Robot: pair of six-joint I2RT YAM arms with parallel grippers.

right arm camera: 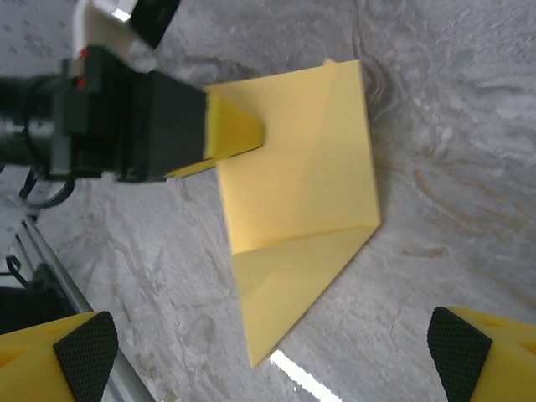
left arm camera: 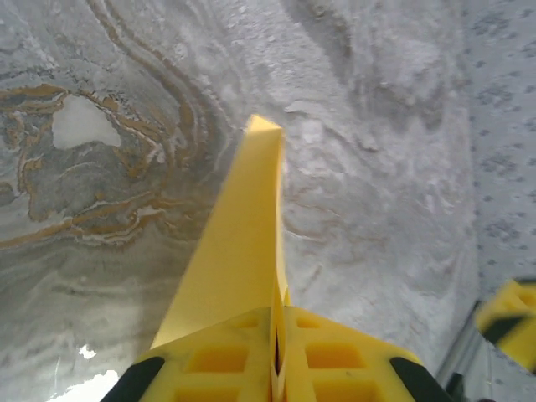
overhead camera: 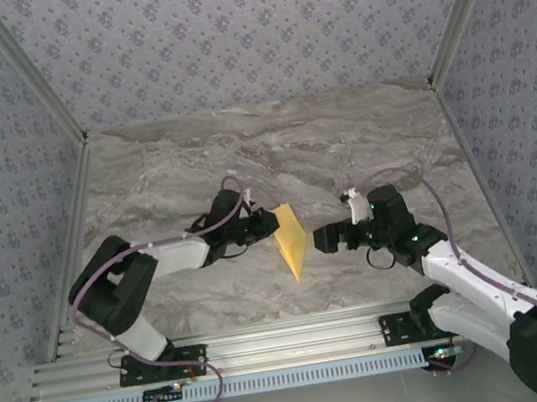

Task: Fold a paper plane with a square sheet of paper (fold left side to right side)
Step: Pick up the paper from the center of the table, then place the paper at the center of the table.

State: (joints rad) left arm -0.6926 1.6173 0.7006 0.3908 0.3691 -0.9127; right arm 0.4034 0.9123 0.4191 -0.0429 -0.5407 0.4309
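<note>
Pinching the sheet of paper (overhead camera: 291, 241) at the centre of the overhead frame, the left claw (overhead camera: 264, 224) is clenching on the sheet's edge. Its wrist camera is looking straight along the grip: the two yellow fingers (left arm camera: 226, 360) are pressing together at the bottom of the frame, and the paper (left arm camera: 239, 251) is rising out of the seam between them, edge-on, towards the middle of the picture.

The right wrist camera is giving the broad side. The yellow paper (right arm camera: 301, 184) is sitting at centre frame, creased into two panels. A larger one is lying above, and a smaller triangular one is tapering to a point at lower centre. The left claw (right arm camera: 251, 134) is reaching in from the upper left and biting the larger panel near its left edge.

The right claw (overhead camera: 327, 239) is hovering just right of the paper in the overhead view, apart from it. Its black-tipped fingers (right arm camera: 84, 352) are standing wide at the two bottom corners of its own view, grasping nothing.

The marble table (overhead camera: 340, 140) is spreading out beneath both arms.
</note>
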